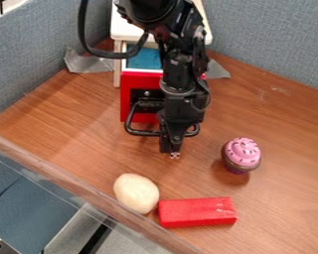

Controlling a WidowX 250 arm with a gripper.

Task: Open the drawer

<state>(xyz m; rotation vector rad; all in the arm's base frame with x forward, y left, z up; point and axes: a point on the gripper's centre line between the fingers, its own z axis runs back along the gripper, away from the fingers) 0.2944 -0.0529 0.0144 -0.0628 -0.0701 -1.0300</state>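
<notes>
Presently, the red drawer [136, 87] stands out from the white-topped cabinet [125, 29], at the upper middle of the view, and its blue inside can be seen behind the front. The black handle [143, 133] is on this front, low down, curving toward the camera.

The black gripper [175, 155] hangs down before the drawer, with the handle showing at its 2 sides. It is nearly closed, but I cannot tell if it touches the handle. A black cable [83, 30] makes a loop at the left of the arm [178, 69].

To the right of the gripper, 1 cupcake [242, 153] with pink frosting is upright on the wooden table [281, 198]. Nearer to the camera lies 1 pale potato [135, 193], and just beside it, on the right, 1 red block [197, 212] lies flat. Near the cabinet are 2 pieces of grey tape [87, 63], 1 on each side. Blue-grey partitions [271, 37] stand behind the table and at its left.
</notes>
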